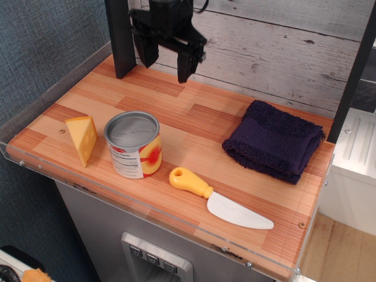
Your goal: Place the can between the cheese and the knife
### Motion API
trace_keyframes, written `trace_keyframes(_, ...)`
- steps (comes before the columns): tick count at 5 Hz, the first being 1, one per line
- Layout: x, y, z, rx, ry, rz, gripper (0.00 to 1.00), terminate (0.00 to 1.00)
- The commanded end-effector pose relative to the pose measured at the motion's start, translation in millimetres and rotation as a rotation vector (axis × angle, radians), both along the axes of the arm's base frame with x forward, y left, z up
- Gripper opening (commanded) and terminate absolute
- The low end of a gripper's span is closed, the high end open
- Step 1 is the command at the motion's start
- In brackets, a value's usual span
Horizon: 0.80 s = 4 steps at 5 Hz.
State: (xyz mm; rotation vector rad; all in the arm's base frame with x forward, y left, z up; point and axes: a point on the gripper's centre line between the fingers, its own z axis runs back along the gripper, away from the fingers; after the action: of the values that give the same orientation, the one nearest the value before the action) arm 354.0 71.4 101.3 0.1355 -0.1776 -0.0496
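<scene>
The black two-fingered gripper (167, 63) hangs high at the back of the scene, in front of the grey plank wall (282, 41), its fingers spread wide apart and nothing between them. It is clear of every object on the counter.

From the gripper, the short cylindrical tin can with the grey metal lid and white-and-red label (133, 144) lies toward about 6 to 7 o'clock, well apart and much lower, standing upright on the striped wooden counter top (188, 126). Just beside the can at its 9 o'clock stands the small yellow-orange cheese wedge (82, 138), a narrow gap between them. At the can's 4 o'clock lies the toy knife with rounded yellow handle and white curved blade (218, 199), its handle end near the can's base, not touching. A folded dark navy towel (273, 141) rests at the can's 3 o'clock, well apart.

Judging by this layout, the placing looks done: the can sits between cheese and knife, released. What remains would be only to keep the arm clear, avoiding any descent that could knock the can.
</scene>
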Motion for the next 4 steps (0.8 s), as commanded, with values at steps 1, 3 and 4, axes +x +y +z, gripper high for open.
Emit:
trace_keyframes(1, 18.0, -12.1, 28.1, -0.017, -0.009, 0.012, 1.0, 0.0)
trace_keyframes(3, 20.4, -46.7, 39.5, -0.033, 0.01, -0.01, 1.0, 0.0)
trace_keyframes(4, 15.8, -57.5, 43.3, -0.07, 0.026, -0.066, 1.0, 0.0)
